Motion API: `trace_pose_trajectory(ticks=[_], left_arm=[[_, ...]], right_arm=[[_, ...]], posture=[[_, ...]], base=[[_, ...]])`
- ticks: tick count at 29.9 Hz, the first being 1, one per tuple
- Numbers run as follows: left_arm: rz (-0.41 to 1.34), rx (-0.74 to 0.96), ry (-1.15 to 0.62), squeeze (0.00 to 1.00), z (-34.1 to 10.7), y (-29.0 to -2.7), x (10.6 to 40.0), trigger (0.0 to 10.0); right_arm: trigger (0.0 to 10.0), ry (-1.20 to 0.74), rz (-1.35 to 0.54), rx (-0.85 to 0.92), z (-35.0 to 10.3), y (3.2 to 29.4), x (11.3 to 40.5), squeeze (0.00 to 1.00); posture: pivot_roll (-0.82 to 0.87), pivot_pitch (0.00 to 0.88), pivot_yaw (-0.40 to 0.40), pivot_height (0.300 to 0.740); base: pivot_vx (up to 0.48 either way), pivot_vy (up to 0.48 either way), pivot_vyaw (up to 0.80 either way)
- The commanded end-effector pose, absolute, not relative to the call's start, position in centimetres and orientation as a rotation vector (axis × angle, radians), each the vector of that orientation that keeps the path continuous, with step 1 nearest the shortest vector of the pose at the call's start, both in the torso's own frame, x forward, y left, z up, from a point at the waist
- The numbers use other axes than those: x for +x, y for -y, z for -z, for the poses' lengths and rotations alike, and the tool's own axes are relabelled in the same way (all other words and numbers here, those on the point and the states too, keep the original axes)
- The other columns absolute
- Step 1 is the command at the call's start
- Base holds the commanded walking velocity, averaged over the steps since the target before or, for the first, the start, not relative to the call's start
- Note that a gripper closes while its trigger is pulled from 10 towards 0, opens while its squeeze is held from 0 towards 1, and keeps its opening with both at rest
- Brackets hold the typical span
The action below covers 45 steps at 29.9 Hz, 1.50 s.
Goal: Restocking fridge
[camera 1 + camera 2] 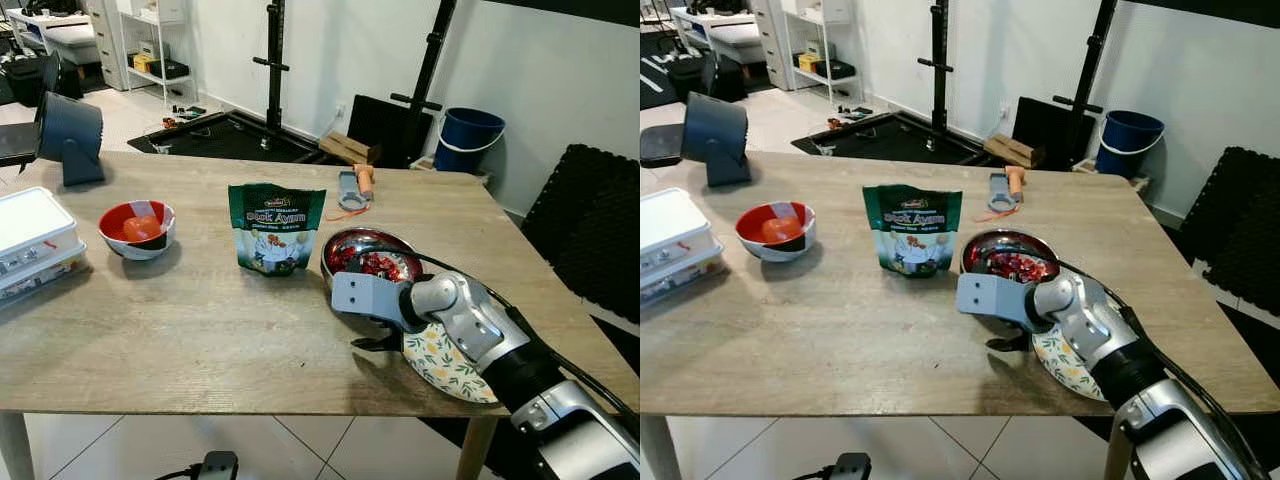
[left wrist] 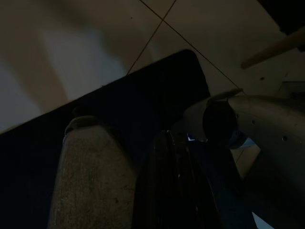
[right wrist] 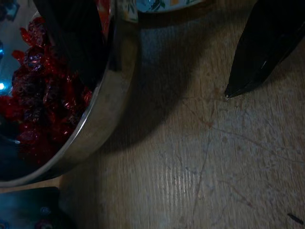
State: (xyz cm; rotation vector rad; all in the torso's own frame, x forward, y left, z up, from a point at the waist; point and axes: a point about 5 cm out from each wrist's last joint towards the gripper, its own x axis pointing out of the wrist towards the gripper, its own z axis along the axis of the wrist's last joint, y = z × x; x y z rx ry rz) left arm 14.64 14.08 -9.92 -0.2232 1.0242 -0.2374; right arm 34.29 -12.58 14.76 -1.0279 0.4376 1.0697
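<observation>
A wooden table (image 1: pixel 200 330) fills the scene, seen from above and in front. At its far left edge sits a white lidded container (image 1: pixel 30 240), cut off by the frame. Behind it, at the far left corner, stands a dark blue cone-shaped object (image 1: pixel 68 135) on a stand; what it is cannot be told. Right of the container is a red and white bowl (image 1: pixel 138 228) holding something orange. Near the middle stands a green food pouch (image 1: pixel 275 228), upright, its label facing the camera.

Right of the pouch is a shiny metal bowl (image 1: pixel 372 257) full of red pieces. It stands on the table just beyond a flowered plate (image 1: pixel 450 368), most of which is hidden under the arm. On the far side of the table, behind the bowl, lies a small grey and orange tool (image 1: pixel 354 188).

The right arm reaches in from the near right corner, bent at the wrist, and its silver forearm crosses over the plate. The right gripper (image 3: pixel 157 62) sits low at the near side of the metal bowl with its fingers spread: in the right wrist view one black finger (image 3: pixel 76 43) is inside the bowl's rim among the red pieces, and the other touches the tabletop outside it. The fingers straddle the rim and have not closed on it.

The left gripper (image 2: pixel 171 186) hangs in shade above tiled floor; the left wrist view is too dark to tell whether its fingers are apart or together.
</observation>
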Motion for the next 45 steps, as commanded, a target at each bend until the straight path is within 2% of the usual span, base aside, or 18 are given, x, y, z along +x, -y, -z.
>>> trace_pose_trajectory(ticks=[1, 9, 10, 11, 12, 13, 26, 39, 45], left_arm=[[0.243, -0.247, -1.045, 0.0, 10.2, -13.2, 14.0, 10.0], [0.243, -0.253, -1.046, 0.0, 10.2, -13.1, 13.9, 10.0], [0.243, -0.252, -1.046, 0.0, 10.2, -13.0, 13.9, 10.0], [0.243, -0.252, -1.046, 0.0, 10.2, -13.0, 13.9, 10.0], [0.243, -0.252, -1.046, 0.0, 10.2, -13.0, 13.9, 10.0], [0.243, -0.252, -1.045, 0.0, 10.2, -13.1, 13.9, 10.0], [0.241, -0.254, -1.039, 0.0, 10.1, -13.2, 14.1, 10.0], [0.235, -0.261, -1.042, 0.0, 10.2, -13.2, 14.0, 10.0], [0.226, -0.234, -1.052, 0.0, 10.3, -13.5, 13.8, 10.0]], right_arm=[[10.0, -0.467, -1.065, -1.053, -14.7, 12.8, 34.5, 0.0], [10.0, -0.509, -1.023, -1.109, -14.4, 13.4, 35.0, 0.0], [7.5, -0.514, -1.019, -1.11, -14.3, 13.5, 35.0, 0.0], [0.7, -0.513, -1.016, -1.104, -14.3, 13.5, 35.1, 0.0], [0.7, -0.511, -1.014, -1.099, -14.3, 13.5, 35.1, 0.0], [0.0, -0.51, -1.012, -1.099, -14.3, 13.5, 35.1, 0.0], [0.0, -0.491, -1.041, -1.073, -14.5, 13.2, 35.0, 0.0], [0.0, -0.376, -1.119, -1.048, -15.8, 12.6, 34.5, 0.0], [0.0, -0.296, -1.233, -1.022, -16.8, 13.1, 32.9, 0.0]], posture=[[-0.06, 0.0, -0.107, 0.74], [-0.06, 0.0, -0.11, 0.74], [-0.06, 0.0, -0.109, 0.74], [-0.06, 0.0, -0.108, 0.74], [-0.06, 0.0, -0.108, 0.74], [-0.06, 0.0, -0.108, 0.74], [-0.06, 0.0, -0.106, 0.74], [-0.05, 0.0, -0.104, 0.74], [-0.05, 0.0, -0.095, 0.74]], base=[[0.0, 0.0, 0.0], [0.0, 0.0, 0.0], [0.0, 0.0, 0.0], [0.0, 0.0, 0.0], [0.0, 0.0, 0.0], [0.0, 0.0, 0.0], [0.0, 0.0, 0.0], [0.0, 0.0, 0.0], [0.0, 0.0, 0.0]])
